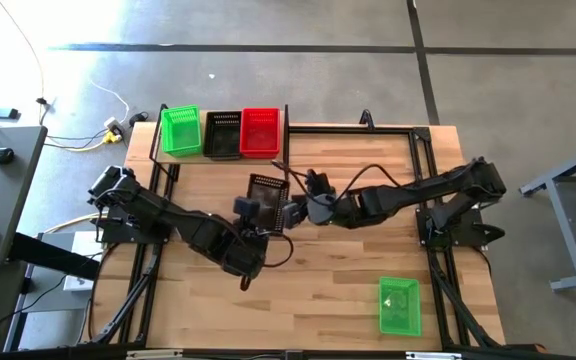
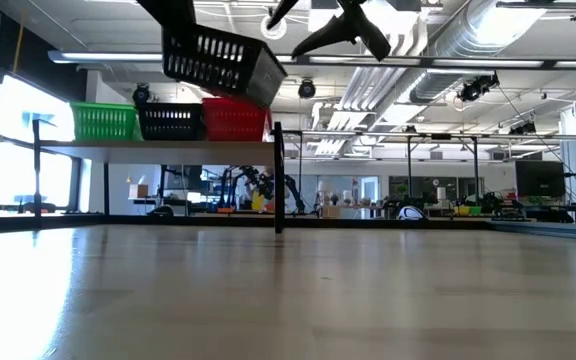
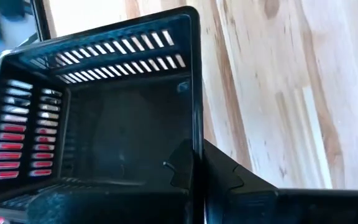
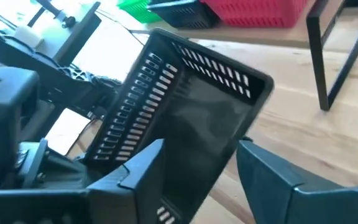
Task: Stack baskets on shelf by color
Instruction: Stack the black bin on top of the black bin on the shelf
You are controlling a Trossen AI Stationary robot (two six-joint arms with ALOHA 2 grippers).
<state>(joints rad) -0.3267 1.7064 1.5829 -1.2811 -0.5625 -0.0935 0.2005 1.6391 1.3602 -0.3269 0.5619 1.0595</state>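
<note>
High view: both arms reach toward table middle, in front of shelf (image 1: 288,140). Left gripper (image 1: 258,210) clamped tight on rim of black basket (image 1: 268,190), basket lifted off table, tilted. Right gripper (image 1: 303,195) just beside same basket, fingers (image 4: 135,171) spread wide either side of its wall, apparently not gripping. On shelf, side by side: green basket (image 1: 180,130), black one (image 1: 222,134), red basket (image 1: 260,131). Second green basket (image 1: 399,305) alone on table, well apart from shelf, right near corner.
</note>
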